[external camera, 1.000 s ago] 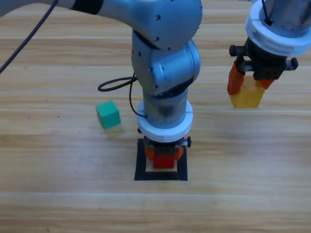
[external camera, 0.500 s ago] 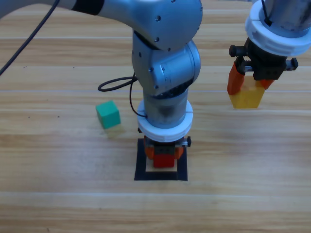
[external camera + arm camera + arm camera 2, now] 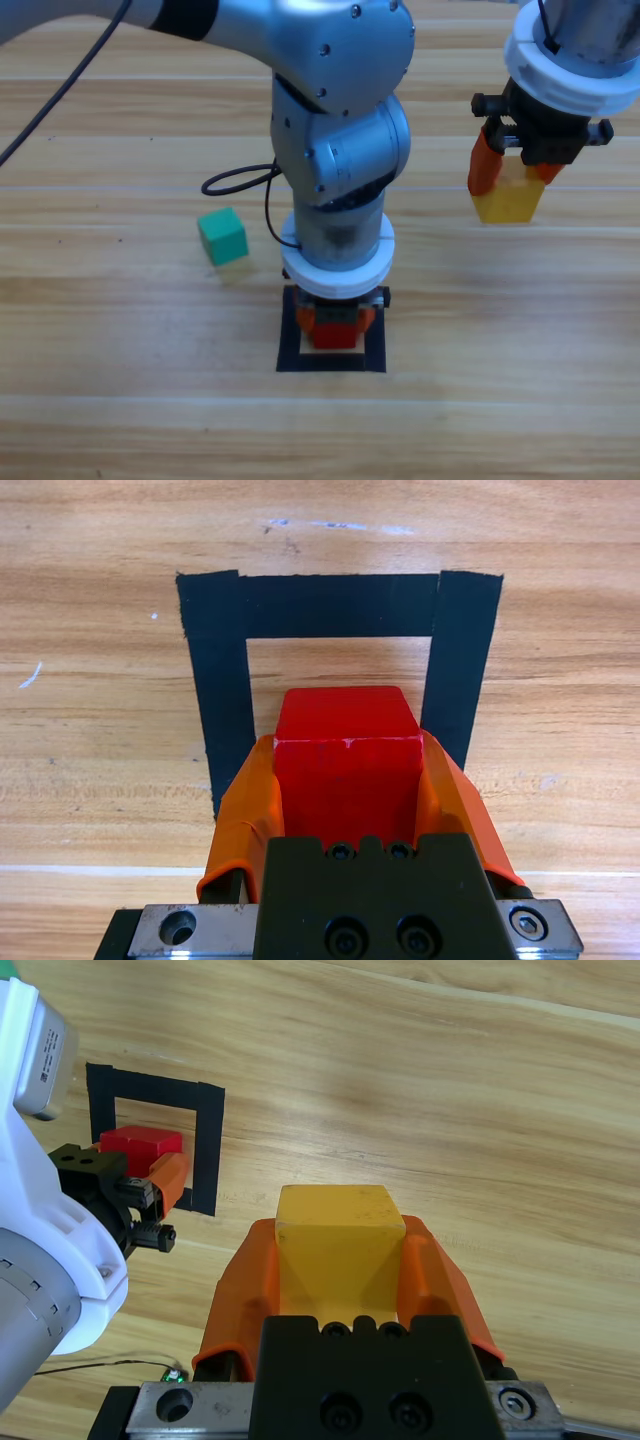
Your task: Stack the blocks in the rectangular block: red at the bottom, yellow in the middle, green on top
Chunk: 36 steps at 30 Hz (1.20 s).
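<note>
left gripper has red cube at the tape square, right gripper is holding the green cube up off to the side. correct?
Not quite. The right gripper holds the yellow cube, as the right wrist view shows. The green cube sits loose on the table. The left gripper does hold the red cube at the tape square.

A wooden table (image 3: 120,400) carries a black tape square (image 3: 289,340), a teal-green cube (image 3: 222,236) left of it and a black cable (image 3: 235,177).

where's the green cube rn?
High view: the green cube sits loose on the table, left of the left arm and up-left of the black tape square, untouched by either pincer.
</note>
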{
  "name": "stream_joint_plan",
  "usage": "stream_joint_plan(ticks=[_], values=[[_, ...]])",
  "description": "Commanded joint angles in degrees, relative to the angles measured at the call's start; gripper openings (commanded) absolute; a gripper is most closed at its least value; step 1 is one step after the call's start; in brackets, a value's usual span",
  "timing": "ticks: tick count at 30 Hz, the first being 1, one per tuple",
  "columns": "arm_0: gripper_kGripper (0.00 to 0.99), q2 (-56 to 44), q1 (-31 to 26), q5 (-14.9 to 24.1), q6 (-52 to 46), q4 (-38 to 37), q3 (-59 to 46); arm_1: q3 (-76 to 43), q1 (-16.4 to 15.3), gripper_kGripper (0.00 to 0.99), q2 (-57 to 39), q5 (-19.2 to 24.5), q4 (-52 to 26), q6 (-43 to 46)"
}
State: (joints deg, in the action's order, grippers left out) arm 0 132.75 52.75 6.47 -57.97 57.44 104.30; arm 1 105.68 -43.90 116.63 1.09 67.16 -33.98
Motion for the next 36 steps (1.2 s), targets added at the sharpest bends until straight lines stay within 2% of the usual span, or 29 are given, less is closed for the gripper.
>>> stream_joint_plan(ticks=[1, 30, 34, 36], values=[[0.031, 3.39, 0.86, 0.73, -0.04, -0.75, -1.29, -1.09, 1.62, 0.029, 1.75, 0.58, 0.43, 0.14], [0.413, 2.69, 0.86, 1.26, -0.74, -0.93, -2.26, -1.00, 1.62, 0.029, 2.11, 0.75, 0.34, 0.14], [0.515, 2.69, 0.86, 1.26, -1.01, -0.93, -2.43, -1.09, 1.62, 0.029, 2.02, 0.75, 0.43, 0.06], [0.603, 2.60, 0.95, 1.26, -1.27, -0.93, -2.43, -1.09, 1.62, 0.029, 2.02, 0.75, 0.34, 0.14]])
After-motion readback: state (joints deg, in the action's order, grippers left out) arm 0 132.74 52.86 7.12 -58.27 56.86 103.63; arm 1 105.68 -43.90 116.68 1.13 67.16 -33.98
